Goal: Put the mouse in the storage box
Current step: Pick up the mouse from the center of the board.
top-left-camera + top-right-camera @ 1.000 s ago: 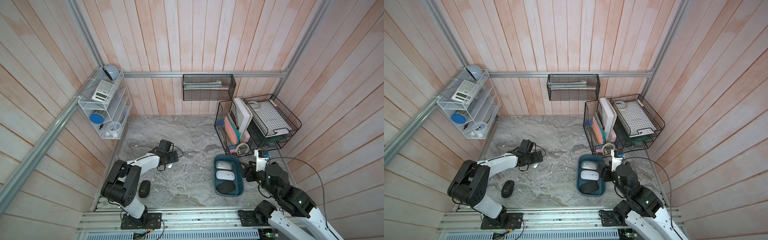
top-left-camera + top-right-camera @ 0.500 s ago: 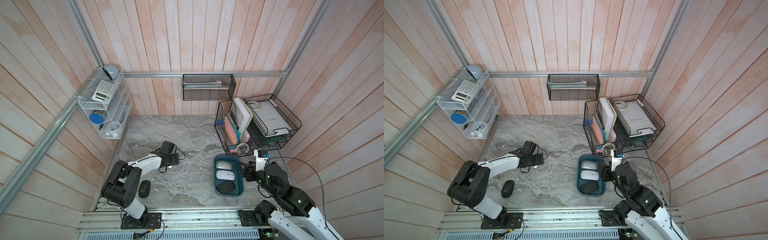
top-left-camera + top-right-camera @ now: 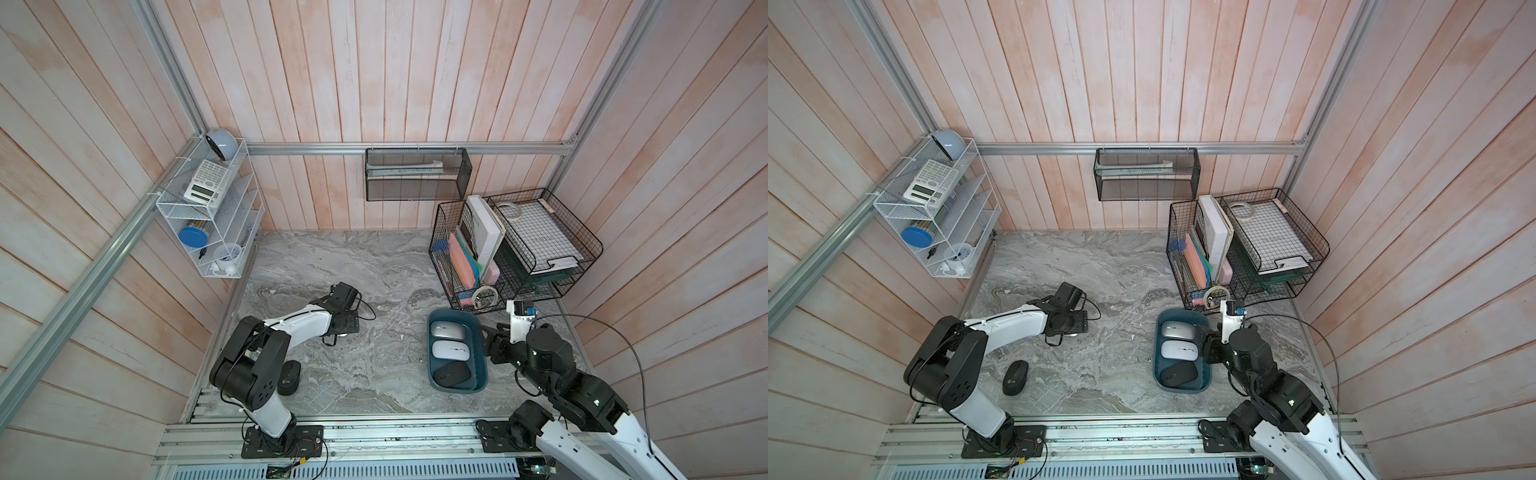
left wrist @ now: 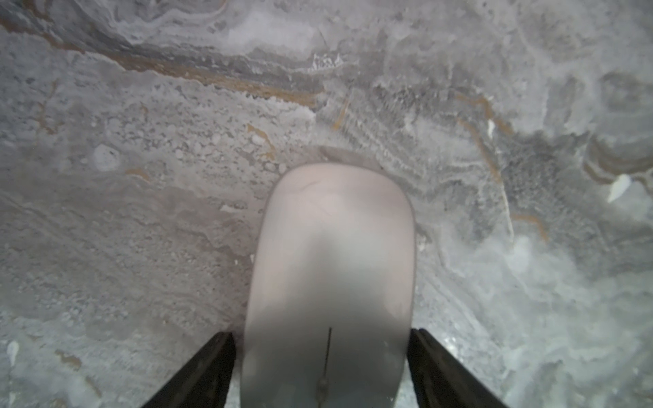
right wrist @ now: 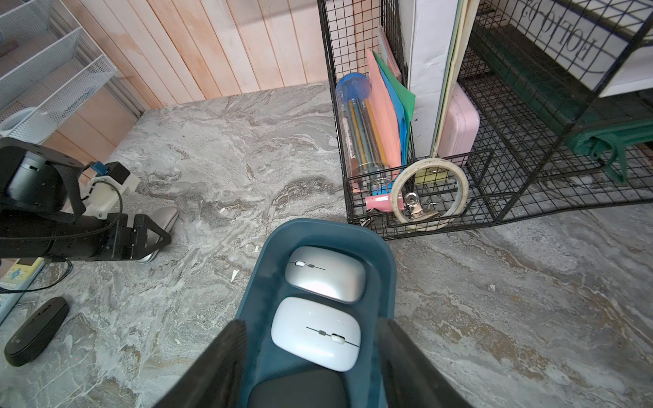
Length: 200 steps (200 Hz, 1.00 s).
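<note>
Marble-grey worktop [image 3: 374, 270] carries the mouse [image 4: 328, 275], a pale, smooth one lying flat, well apart from the storage box [image 3: 430, 353]. The left gripper [image 4: 321, 333] is down over it, jaws part open and one on each long flank. One finger looks to touch the shell. At the other a thin dark line could be gap or shadow, so I cannot tell whether it is gripped.

The shell is rounded and slick. The squeeze should be even and low on the flanks, then a straight lift high enough to clear the box rim. Three mice already lie in a row in the box, so little bare floor looks left.

The right gripper [image 5: 310, 321] hangs over the box's end, jaws apart and holding nothing that I can see. It is well clear of the rim.

In both top views the left wrist covers the mouse. The left wrist view is blurred and cuts off its near end. A black mouse [image 3: 289, 376] lies by the left arm's base.
</note>
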### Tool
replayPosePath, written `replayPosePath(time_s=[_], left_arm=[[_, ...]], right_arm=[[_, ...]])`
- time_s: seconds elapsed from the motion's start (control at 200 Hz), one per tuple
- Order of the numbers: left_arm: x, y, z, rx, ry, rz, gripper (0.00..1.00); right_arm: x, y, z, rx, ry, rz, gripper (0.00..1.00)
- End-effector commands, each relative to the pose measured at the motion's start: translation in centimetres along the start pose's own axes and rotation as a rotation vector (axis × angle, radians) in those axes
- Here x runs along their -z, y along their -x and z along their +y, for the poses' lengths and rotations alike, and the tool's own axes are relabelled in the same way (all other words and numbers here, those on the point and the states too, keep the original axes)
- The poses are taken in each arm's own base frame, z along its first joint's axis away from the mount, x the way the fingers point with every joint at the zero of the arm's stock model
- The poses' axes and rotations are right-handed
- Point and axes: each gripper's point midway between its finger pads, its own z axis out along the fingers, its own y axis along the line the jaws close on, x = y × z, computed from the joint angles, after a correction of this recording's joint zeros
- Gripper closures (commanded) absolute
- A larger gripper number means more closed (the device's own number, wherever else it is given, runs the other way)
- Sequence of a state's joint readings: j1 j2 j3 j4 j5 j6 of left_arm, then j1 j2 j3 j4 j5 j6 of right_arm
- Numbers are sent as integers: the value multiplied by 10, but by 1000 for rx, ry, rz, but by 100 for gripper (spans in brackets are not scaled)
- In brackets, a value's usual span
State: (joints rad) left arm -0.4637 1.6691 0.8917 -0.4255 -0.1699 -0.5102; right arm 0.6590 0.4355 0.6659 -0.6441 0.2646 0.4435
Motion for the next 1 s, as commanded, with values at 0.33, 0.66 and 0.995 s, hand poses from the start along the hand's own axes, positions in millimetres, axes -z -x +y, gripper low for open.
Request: replayPosePath(time_s=[0.33,0.66,0.995], left_arm=[[-10,9,4,-2,69,15,32],[13,19,-7,-12,4,-13,44],[128,61,-47,-50,-215,-212,44]], right_arm=[[-3,-3,-1,-4,-5,5,35],[-4,-3,-1,-5,-2,7,35],[-7,-6,1,-6,3,17,35]])
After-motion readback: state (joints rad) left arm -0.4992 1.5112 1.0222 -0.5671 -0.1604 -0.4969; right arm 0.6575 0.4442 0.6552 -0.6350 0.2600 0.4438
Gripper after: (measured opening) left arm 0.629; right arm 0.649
